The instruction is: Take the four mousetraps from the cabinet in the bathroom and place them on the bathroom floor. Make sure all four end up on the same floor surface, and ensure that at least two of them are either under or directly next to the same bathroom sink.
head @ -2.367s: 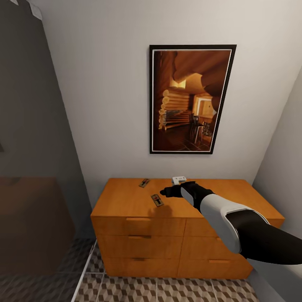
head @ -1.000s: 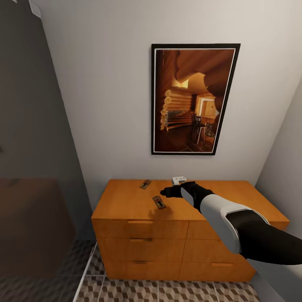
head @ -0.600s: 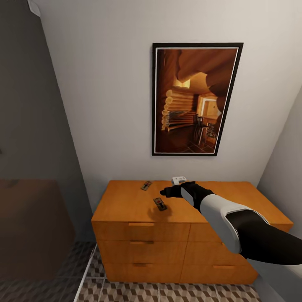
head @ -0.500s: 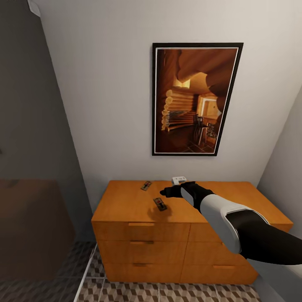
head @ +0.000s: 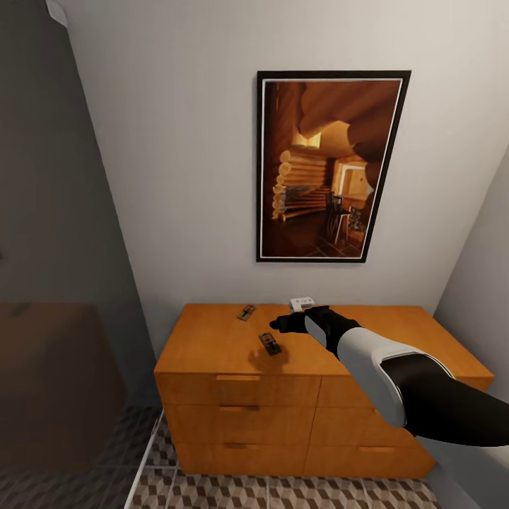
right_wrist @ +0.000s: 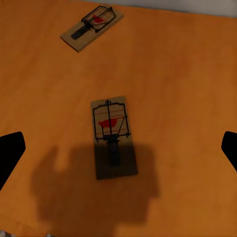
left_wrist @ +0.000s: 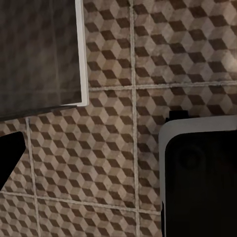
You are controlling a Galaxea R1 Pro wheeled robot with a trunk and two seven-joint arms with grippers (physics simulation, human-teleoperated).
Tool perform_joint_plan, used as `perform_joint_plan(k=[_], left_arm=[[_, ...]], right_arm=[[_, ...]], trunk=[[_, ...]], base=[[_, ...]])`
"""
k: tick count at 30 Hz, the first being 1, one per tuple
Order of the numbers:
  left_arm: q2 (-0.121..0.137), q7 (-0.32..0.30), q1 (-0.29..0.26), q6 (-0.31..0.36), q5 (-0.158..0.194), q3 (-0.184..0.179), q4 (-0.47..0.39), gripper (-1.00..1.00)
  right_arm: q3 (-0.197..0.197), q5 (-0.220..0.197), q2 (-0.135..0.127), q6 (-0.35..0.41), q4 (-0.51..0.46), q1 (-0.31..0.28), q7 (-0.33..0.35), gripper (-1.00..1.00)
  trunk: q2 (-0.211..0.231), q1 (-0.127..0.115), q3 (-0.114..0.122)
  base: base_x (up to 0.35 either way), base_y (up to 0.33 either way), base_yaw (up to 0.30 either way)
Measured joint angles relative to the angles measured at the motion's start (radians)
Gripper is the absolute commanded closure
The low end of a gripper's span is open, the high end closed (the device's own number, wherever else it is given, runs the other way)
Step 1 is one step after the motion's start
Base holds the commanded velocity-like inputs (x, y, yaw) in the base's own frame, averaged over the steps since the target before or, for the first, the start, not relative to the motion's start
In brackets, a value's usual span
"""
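A smooth orange wooden cabinet (head: 212, 339) with flat drawer fronts stands on the bathroom floor (left_wrist: 113, 143) of cube-patterned tiles, beneath a black-framed picture (head: 331, 166). Two flat rectangular mousetraps lie on its top: the nearer mousetrap (right_wrist: 113, 136) under the right gripper (right_wrist: 118, 148), whose fingers are spread wide and empty, the farther mousetrap (right_wrist: 92, 27) behind.

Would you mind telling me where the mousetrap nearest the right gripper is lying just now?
In the head view the nearer mousetrap lies flat on the orange cabinet top, just below-left of the right gripper, with the second mousetrap further back-left toward the wall.
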Motion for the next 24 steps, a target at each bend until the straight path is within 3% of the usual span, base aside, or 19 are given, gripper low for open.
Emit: perform_joint_plan(k=[24], left_arm=[[0.0,0.0,0.0,0.0,0.0,0.0,0.0,-1.0]], right_arm=[[0.0,0.0,0.0,0.0,0.0,0.0,0.0,-1.0]], trunk=[[0.0,0.0,-0.032]], base=[[0.0,0.0,0.0]])
